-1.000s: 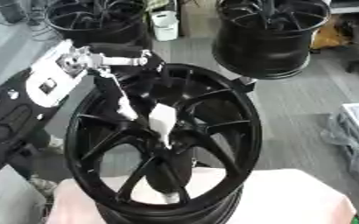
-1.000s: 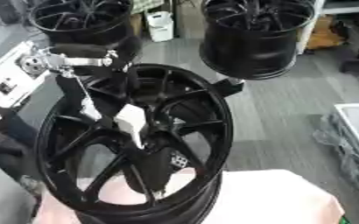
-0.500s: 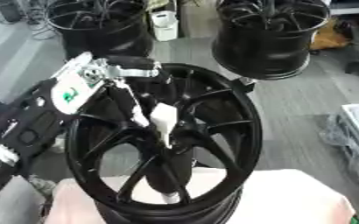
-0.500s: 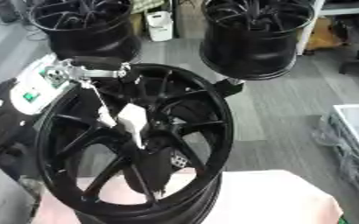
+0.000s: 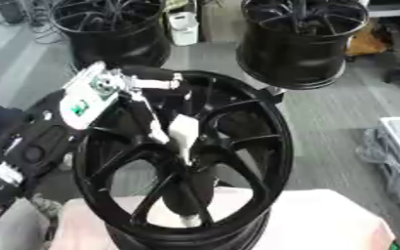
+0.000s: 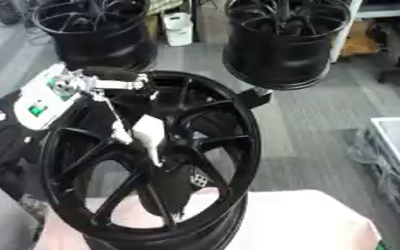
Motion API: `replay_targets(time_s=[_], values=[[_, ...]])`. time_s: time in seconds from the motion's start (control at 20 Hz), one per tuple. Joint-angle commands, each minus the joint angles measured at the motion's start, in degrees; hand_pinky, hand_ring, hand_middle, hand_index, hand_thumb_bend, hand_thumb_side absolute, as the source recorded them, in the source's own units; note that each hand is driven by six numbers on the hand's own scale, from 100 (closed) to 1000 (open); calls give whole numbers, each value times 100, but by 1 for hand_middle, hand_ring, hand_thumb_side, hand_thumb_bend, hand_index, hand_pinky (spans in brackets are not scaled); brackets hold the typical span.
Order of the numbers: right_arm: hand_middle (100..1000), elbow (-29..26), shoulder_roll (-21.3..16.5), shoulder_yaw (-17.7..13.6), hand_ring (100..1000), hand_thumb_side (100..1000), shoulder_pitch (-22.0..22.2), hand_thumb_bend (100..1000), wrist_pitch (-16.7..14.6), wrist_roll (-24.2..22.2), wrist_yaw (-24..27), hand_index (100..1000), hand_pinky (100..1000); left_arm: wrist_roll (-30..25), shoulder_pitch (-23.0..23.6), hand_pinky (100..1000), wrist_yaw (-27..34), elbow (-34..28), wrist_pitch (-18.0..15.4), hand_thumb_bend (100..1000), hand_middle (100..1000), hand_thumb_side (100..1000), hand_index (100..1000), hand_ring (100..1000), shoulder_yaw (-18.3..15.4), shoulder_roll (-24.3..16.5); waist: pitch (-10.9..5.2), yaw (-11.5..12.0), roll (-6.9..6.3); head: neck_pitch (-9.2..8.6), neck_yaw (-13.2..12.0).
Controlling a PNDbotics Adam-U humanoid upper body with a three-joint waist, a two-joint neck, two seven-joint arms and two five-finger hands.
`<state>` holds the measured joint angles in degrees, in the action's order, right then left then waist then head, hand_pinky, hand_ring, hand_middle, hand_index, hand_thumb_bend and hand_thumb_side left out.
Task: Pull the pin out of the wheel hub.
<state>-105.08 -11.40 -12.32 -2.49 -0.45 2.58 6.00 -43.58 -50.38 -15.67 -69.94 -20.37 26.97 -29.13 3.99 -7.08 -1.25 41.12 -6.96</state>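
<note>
A grey floor fills the room, with a paler strip running at 10 o'clock. Two spare black wheel rims stand on it, one at 11 o'clock and one at 1 o'clock. Between them at 12 o'clock sits a white container. A brown cardboard box shows at 2 o'clock. At 4 o'clock a grey tray-like rack meets the edge. A pale pink surface spreads at 6 o'clock
</note>
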Motion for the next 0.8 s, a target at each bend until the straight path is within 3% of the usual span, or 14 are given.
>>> replay_targets(time_s=[0.05,0.45,0.7,0.8], values=[[811,-53,-78,-20,803,761,-46,100,-8,-17,30,936,729,-463,-79,404,287,-70,-388,468,361,277,460,310,-56,-44,-62,-5,21,-59,10],[810,-50,-76,-29,803,767,-42,100,-4,-11,31,936,730,-581,-91,396,924,-213,-117,428,333,294,433,289,-91,-124,-68,-1,19,-67,27],[810,-52,-76,-39,804,761,-40,100,-6,-3,33,936,730,-621,-100,398,1039,-324,-57,442,334,277,434,289,-148,-215,-73,6,22,-74,40],[811,-52,-77,-39,804,761,-40,100,-7,-4,34,936,730,-592,-104,404,1031,-344,-28,488,369,263,467,300,-174,-251,-74,12,22,-76,42]])
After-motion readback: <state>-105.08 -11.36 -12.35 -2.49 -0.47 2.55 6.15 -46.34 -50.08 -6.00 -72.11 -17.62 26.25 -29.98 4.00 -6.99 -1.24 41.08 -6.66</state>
